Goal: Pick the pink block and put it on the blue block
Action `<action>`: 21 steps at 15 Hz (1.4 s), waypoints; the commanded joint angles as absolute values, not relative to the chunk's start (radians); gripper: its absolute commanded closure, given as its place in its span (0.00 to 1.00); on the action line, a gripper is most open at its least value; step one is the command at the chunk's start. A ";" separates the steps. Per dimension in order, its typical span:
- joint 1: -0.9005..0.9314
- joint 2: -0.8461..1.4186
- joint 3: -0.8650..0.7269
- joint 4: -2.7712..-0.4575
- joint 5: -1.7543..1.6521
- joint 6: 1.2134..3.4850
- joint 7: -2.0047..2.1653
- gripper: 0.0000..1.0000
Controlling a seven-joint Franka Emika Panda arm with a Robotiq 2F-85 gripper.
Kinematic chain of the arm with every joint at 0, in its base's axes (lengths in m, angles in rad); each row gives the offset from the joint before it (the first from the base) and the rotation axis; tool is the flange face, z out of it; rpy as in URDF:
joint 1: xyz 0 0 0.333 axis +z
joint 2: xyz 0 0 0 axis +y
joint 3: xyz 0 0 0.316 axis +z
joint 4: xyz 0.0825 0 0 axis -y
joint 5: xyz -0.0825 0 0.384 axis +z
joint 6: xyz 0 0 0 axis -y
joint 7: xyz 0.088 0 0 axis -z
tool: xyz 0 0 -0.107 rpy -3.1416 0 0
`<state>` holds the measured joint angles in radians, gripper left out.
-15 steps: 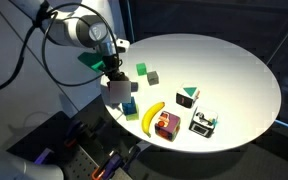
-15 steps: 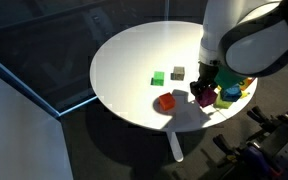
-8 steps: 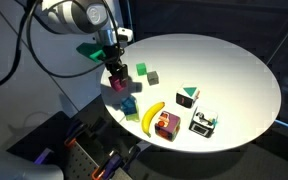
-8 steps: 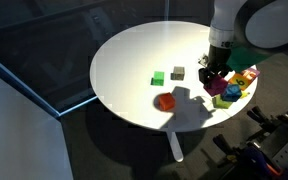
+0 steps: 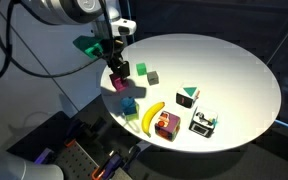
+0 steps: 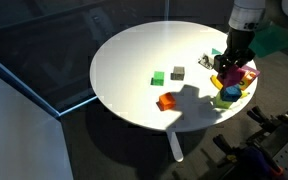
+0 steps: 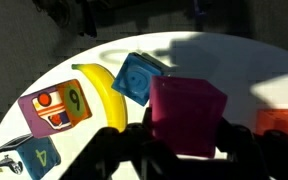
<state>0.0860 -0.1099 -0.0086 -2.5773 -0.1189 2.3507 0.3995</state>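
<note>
My gripper [image 5: 117, 72] is shut on the small pink block [image 5: 119, 83] and holds it in the air above the near edge of the round white table [image 5: 224, 70]. In the wrist view the pink block [image 7: 187, 115] sits between the two dark fingers [image 7: 246, 150]. The small blue block [image 5: 129, 104] lies on a yellow-green block just below and beside it; in the wrist view the blue block [image 7: 139, 77] shows a drawn face on top. In an exterior view the gripper [image 6: 230, 72] hangs over the cluster of blocks.
A banana [image 5: 152, 117] lies next to the blue block. A larger magenta cube with yellow markings [image 5: 165, 124], a black-and-white cube [image 5: 203, 122] and a white-and-black cube with a green triangle [image 5: 189, 95] stand nearby. A green cube [image 5: 141, 69], a grey cube [image 5: 154, 76] and an orange block [image 6: 167, 101] also lie there.
My gripper has risen from the table with the pink block in it and moved slightly away from the table's edge. The blue block, earlier visible below the gripper, still shows.
</note>
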 commanded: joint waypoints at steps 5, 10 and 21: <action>-0.015 -0.192 0.005 -2.683 -0.115 2.378 0.473 0.71; -0.059 -0.176 0.002 -2.715 -0.114 2.454 0.525 0.71; -0.071 -0.108 0.004 -2.725 -0.110 2.565 0.542 0.71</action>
<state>-0.0617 -0.1284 -0.0054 -2.7286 -0.1174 2.5322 0.5360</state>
